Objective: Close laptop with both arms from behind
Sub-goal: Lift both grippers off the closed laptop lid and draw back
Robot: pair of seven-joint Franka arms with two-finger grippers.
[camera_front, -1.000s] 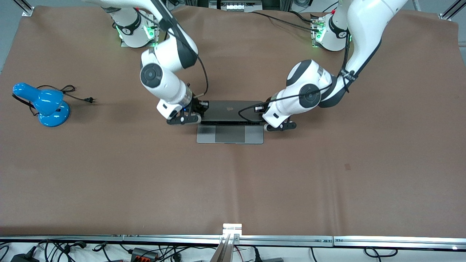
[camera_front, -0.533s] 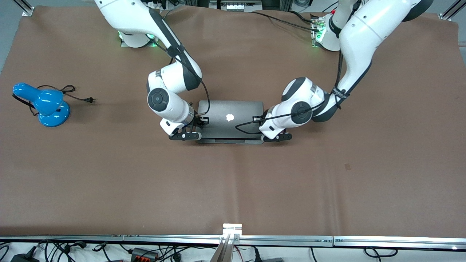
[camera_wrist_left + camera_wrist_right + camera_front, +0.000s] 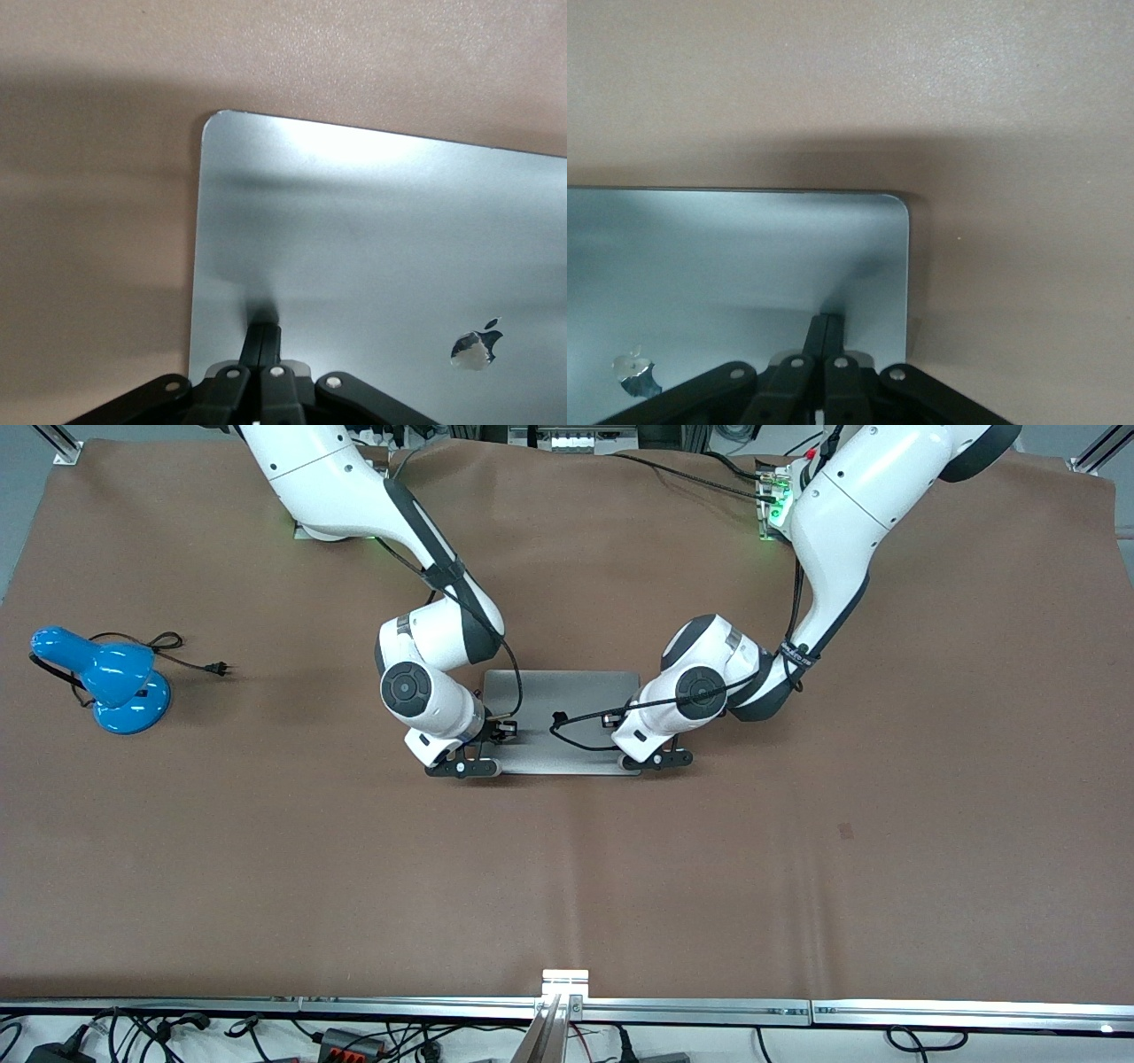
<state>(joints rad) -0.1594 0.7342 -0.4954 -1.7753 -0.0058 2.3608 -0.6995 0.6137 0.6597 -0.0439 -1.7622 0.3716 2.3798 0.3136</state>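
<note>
The silver-grey laptop [image 3: 567, 695] lies on the brown table with its lid down flat. My right gripper [image 3: 485, 762] is shut, and its joined fingertips [image 3: 827, 320] touch the lid [image 3: 744, 257] near the side edge toward the right arm's end. The left gripper [image 3: 631, 757] is also shut, with its fingertips [image 3: 263, 329] pressed on the lid [image 3: 381, 239] near the side edge at the left arm's end. Both rest about midway between the lid's front and back edges. The apple logo [image 3: 477, 347] shows in both wrist views. Keyboard and screen are hidden.
A blue desk lamp [image 3: 106, 677] with a loose black cord and plug [image 3: 217, 667] lies toward the right arm's end of the table. A metal rail [image 3: 567, 1005] runs along the table edge nearest the front camera.
The lid went from partly raised to flat on the base. Both shut grippers travelled with it toward the front camera and downward.
</note>
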